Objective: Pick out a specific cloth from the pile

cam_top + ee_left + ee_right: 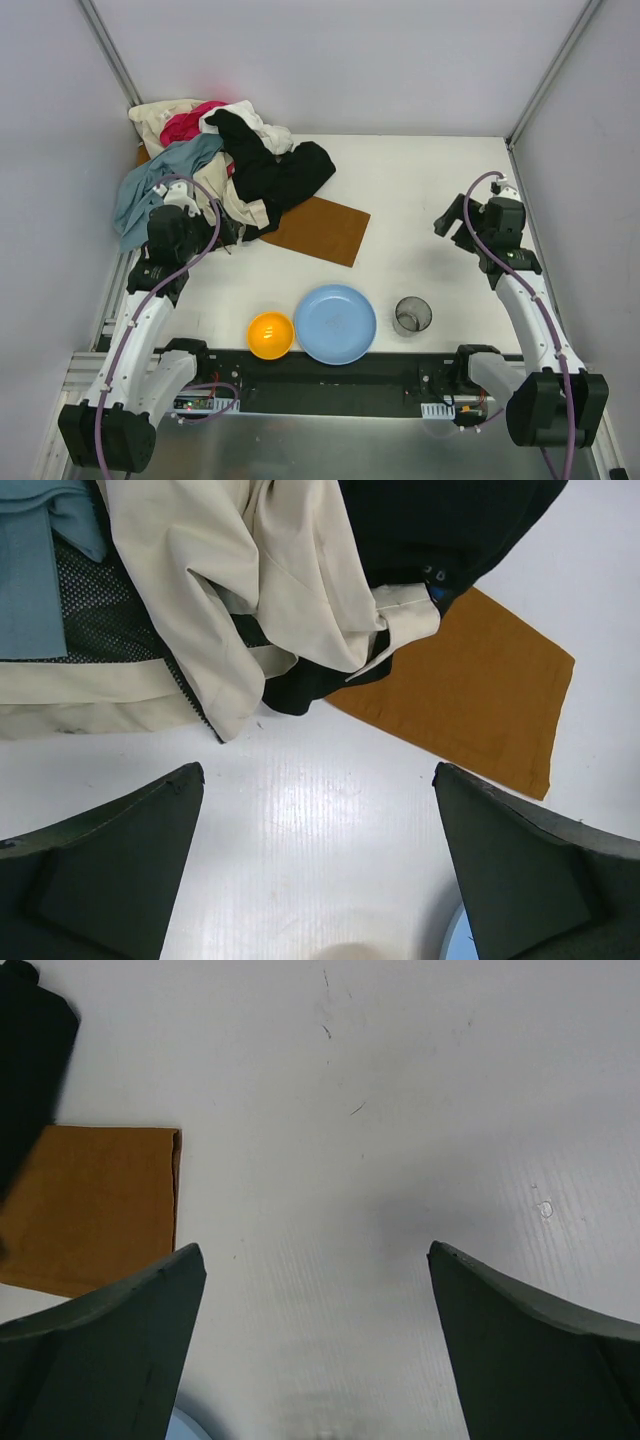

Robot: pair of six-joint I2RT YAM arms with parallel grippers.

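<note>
The cloth [318, 228] is a flat, smooth rust-brown rectangle with a stitched hem, lying on the white table [430, 190] at the near right edge of the pile [215, 160], its far end tucked under the pile's black garment [285, 175]. The pile is a soft crumpled heap: a cream jacket [200, 570] lined with black mesh [110, 620], blue-grey, pink and white fabric. The left gripper [317, 772] hovers just beside the pile's near edge, fingers spread wide around nothing; the right gripper [315, 1250], well right of the pile, is equally wide apart over bare table
</note>
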